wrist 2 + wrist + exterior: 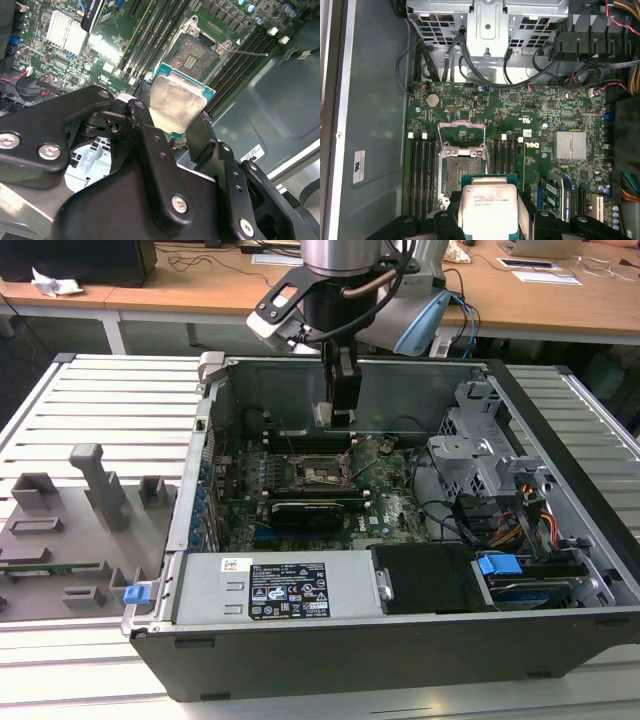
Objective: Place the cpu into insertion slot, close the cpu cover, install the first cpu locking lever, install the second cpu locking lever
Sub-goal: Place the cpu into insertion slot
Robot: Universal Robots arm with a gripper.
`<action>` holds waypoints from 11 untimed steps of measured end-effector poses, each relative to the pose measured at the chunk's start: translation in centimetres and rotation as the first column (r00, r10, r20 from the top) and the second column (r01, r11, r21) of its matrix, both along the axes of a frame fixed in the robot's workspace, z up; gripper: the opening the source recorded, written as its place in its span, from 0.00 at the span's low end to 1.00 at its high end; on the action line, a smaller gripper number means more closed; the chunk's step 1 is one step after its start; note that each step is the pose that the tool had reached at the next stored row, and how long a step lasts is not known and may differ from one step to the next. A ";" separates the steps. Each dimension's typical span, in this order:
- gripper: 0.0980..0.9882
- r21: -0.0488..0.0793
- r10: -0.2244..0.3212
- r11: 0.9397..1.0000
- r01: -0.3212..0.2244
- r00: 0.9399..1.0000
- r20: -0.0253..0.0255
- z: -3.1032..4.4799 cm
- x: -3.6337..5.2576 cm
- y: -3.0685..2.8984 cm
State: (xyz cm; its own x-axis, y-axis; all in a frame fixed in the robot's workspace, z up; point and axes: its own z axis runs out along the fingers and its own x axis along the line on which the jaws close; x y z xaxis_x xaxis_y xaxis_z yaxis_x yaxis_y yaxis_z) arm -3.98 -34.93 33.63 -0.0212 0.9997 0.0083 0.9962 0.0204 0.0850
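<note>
Small square silvery-topped cpu (pixel 488 206) pinched by the black hand (pixel 172 112).
It is held near the uncovered dark-centred square insertion slot (pixel 462 162), inside the open grey computer case (pixel 400 650).

Silvery, faintly scuffed metal cpu (pixel 177 102)

— What kind of place?
— A lab or workshop: the opened computer case (pixel 400 660) sits on a slatted metal bench (pixel 100 400).
— And around it?
— Wooden desks (pixel 200 290) with papers (pixel 545 275) beyond the case, grey moulded fixtures (pixel 60 540) beside it.
</note>
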 end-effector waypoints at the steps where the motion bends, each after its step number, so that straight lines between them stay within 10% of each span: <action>1: 0.48 0.000 0.000 1.000 0.000 1.000 0.000 -0.04 0.00 0.00; 11: 0.48 0.000 0.000 1.000 0.000 1.000 0.000 -0.53 0.00 0.00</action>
State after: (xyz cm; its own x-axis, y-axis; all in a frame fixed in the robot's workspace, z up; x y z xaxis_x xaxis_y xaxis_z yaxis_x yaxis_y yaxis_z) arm -3.98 -34.93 33.10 -0.0212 0.9997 0.0083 0.9962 0.0204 0.0850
